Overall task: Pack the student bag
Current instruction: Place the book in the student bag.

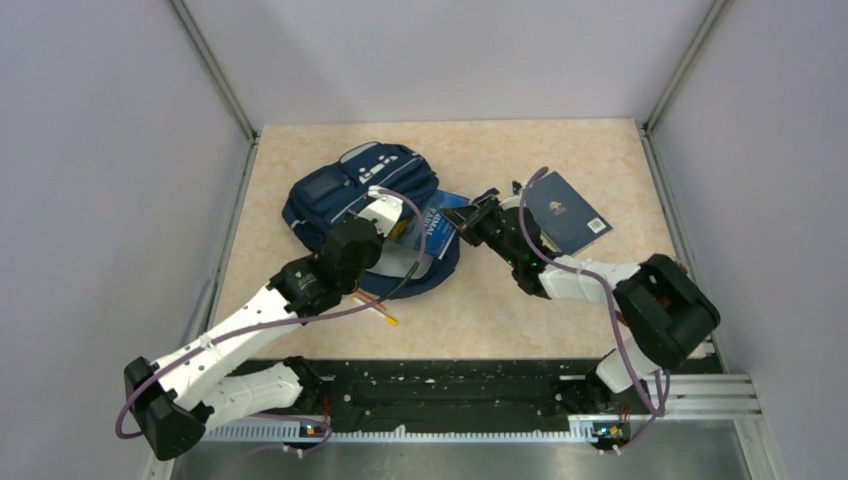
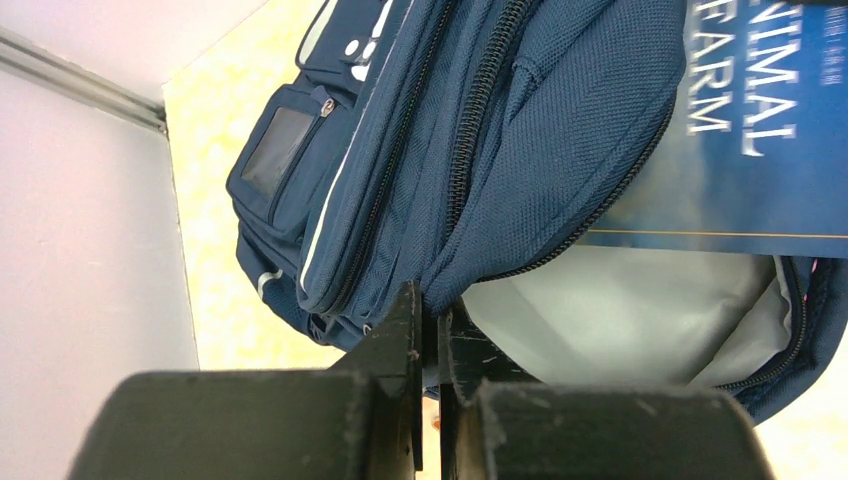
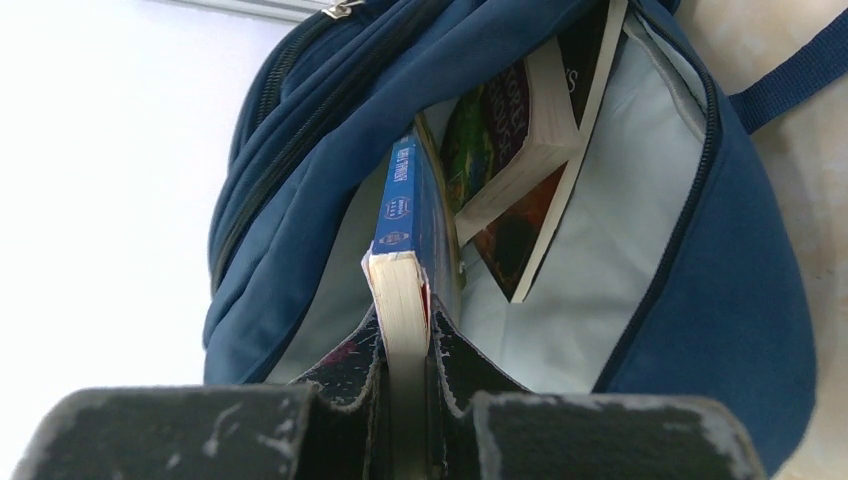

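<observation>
Student bag (image 1: 345, 190), a large navy-blue woven-fabric backpack with thin pale stripes and white patches on its front pocket, lies on its side at the middle-left of the beige marbled table (image 1: 500, 310), its mouth facing right.

Nearest the arm bases, a thin pencil-like stick (image 1: 385, 315) with an orange tip lies just beside the bag's near edge. Past it, the left gripper (image 2: 428, 310) is clenched, its two black, scuffed fingers pinching the coarse zippered rim of the bag's main opening, so that the smooth light-grey lining (image 2: 620, 320) shows.

The right gripper (image 3: 405, 335) is clamped on the bottom edge of a blue paperback (image 3: 405, 200), fingers on both covers and cream page edges between them. The book stands partly inside the opening; the left wrist view shows its glossy cover lettered "ANIMAL FARM".

Deeper in the compartment a thick dark-covered book (image 3: 510, 140) with green and orange art leans tilted against the lining.

Farther right on the table, apart from the bag, a flat dark navy book (image 1: 565, 212) with a white barcode label lies face up.
</observation>
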{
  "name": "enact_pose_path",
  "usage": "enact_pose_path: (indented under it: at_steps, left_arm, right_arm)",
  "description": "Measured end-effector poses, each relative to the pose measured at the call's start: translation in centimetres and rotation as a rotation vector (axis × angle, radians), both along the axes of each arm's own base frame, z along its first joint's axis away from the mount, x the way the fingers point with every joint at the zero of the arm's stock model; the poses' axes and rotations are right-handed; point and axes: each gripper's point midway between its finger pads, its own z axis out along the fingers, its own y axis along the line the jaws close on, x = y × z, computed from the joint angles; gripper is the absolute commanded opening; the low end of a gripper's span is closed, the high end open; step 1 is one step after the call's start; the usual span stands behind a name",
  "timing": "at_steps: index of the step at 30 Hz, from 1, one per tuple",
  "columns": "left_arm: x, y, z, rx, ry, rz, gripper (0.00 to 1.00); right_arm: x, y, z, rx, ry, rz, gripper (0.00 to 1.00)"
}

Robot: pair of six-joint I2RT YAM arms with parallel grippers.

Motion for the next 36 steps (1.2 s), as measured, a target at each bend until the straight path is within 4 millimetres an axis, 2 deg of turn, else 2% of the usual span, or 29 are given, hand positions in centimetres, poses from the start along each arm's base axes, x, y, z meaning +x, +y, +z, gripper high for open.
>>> enact_pose_path:
  at_steps: [10, 20, 24, 27, 28, 32, 34, 36]
  left_arm:
    - [0.4, -0.6, -0.1, -0.068, 0.023, -0.033, 0.00]
    - [0.7, -0.9, -0.6, -0.144, 0.050, -0.044, 0.00]
    - [0.9, -1.1, -0.5, -0.180, 0.055, -0.045, 0.00]
    - [0.9, -1.2, -0.6, -0.193, 0.059, -0.046, 0.00]
    - [1.0, -1.1, -0.6, -0.197, 0.061, -0.045, 0.00]
    - [1.1, -0.9, -0.8, -0.219, 0.066, -0.037, 0.00]
    - [1.1, -0.8, -0.7, -0.229, 0.062, -0.034, 0.00]
    - [1.1, -0.6, -0.7, -0.233, 0.060, -0.034, 0.00]
  right_arm:
    - [3.3, 3.6, -3.7, -0.009, 0.058, -0.090, 0.00]
    - [6.6, 9.0, -3.7, -0.177, -0.035, -0.170, 0.01]
    - [8.2, 11.1, -4.9, -0.245, -0.077, -0.177, 0.13]
    - [8.7, 11.6, -5.8, -0.277, -0.096, -0.173, 0.26]
    - [8.7, 11.6, -5.9, -0.291, -0.106, -0.171, 0.31]
    - [8.8, 11.4, -5.7, -0.331, -0.163, -0.165, 0.61]
    - [8.1, 10.6, -6.3, -0.369, -0.188, -0.151, 0.73]
    - [7.0, 9.3, -7.2, -0.422, -0.198, -0.137, 0.76]
